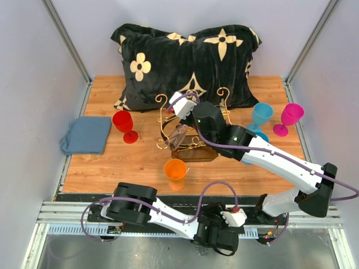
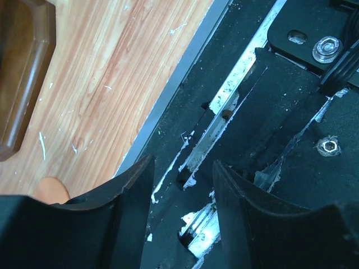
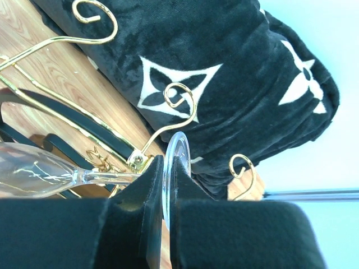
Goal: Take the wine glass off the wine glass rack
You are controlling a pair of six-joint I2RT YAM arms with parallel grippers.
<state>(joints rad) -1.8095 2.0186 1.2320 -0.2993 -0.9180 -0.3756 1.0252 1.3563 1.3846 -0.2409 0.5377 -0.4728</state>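
The wine glass rack (image 1: 167,119), gold wire scrolls and black rails on a dark brown base, stands mid-table in front of the pillow. A clear wine glass (image 1: 178,135) lies tilted in it. In the right wrist view its bowl (image 3: 33,176) is at the left, its stem runs right, and its round foot (image 3: 179,150) sits edge-on between my fingers. My right gripper (image 3: 167,168) is shut on that foot, next to a black rail (image 3: 67,115); from above it (image 1: 180,103) is over the rack's top. My left gripper (image 2: 182,168) is open and empty over the black mount at the near edge.
A black flower-patterned pillow (image 1: 185,61) lies behind the rack. A red glass (image 1: 124,125) and a folded blue cloth (image 1: 86,134) are at the left. An orange cup (image 1: 175,172) stands in front. A blue glass (image 1: 261,116) and a magenta glass (image 1: 289,117) are at the right.
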